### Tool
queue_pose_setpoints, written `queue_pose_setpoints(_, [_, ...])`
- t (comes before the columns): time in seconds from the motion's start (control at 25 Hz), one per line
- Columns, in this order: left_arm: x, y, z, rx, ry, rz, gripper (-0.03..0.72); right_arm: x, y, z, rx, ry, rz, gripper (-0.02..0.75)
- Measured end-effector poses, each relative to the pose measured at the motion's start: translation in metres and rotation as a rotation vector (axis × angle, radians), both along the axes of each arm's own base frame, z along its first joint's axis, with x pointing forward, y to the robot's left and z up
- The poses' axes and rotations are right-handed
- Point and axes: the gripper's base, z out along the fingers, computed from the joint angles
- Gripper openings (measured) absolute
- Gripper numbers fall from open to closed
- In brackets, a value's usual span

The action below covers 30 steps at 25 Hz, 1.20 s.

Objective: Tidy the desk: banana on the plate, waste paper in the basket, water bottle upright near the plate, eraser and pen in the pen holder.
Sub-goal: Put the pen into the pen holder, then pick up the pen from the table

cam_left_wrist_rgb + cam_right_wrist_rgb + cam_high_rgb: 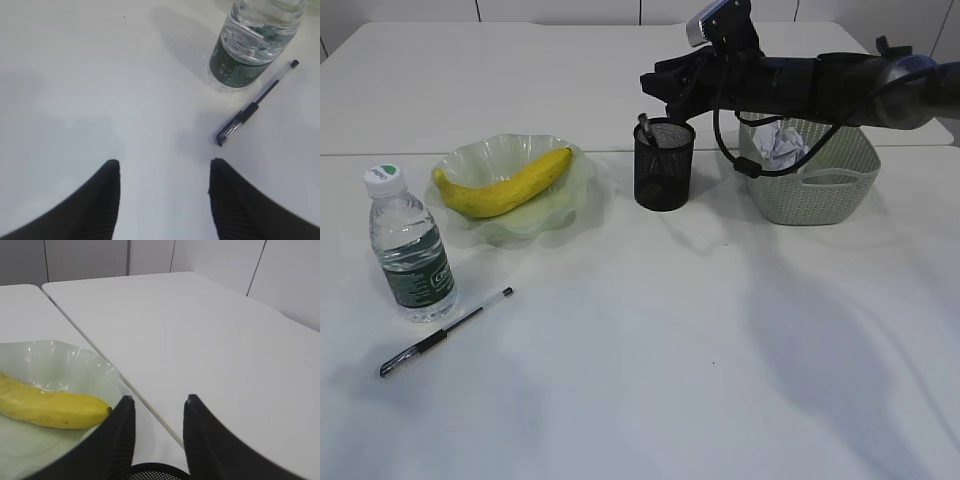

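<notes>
The yellow banana point(505, 185) lies on the pale green plate point(575, 195); both show in the right wrist view, banana point(50, 407), plate point(60, 365). The water bottle point(408, 250) stands upright left of the plate. The black pen point(445, 332) lies on the table in front of the bottle. Crumpled paper point(778, 145) sits in the green basket point(815, 195). A small dark object point(646, 128) leans inside the black mesh pen holder point(663, 170). My right gripper point(650, 82) hovers open and empty above the holder point(160, 472). My left gripper point(165, 162) is open above bare table, near the pen point(255, 105) and bottle point(252, 45).
A seam between two white tables point(470, 153) runs behind the plate. My right arm point(840, 85) stretches over the basket. The left arm does not show in the exterior view.
</notes>
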Motion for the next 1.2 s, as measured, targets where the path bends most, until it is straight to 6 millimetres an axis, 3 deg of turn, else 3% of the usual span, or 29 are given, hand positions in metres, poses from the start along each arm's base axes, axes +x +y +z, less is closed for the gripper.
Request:
queue_pose_setpoints(0.32, [0.000, 0.000, 0.000, -0.001, 0.000, 0.000, 0.386, -0.001, 0.001, 0.000, 0.060, 0.063, -0.004, 0.267])
queue_pose_setpoints(0.56, [0.000, 0.000, 0.000, -0.002, 0.000, 0.001, 0.382, -0.002, 0.002, 0.004, 0.135, 0.136, -0.004, 0.412])
queue_pose_setpoints(0.8, [0.000, 0.000, 0.000, -0.002, 0.000, 0.001, 0.382, -0.013, 0.000, 0.047, 0.155, 0.130, 0.016, 0.461])
queue_pose_setpoints(1.2, [0.000, 0.000, 0.000, -0.002, 0.000, 0.001, 0.382, -0.055, -0.007, 0.103, -0.118, 0.273, 0.083, 0.462])
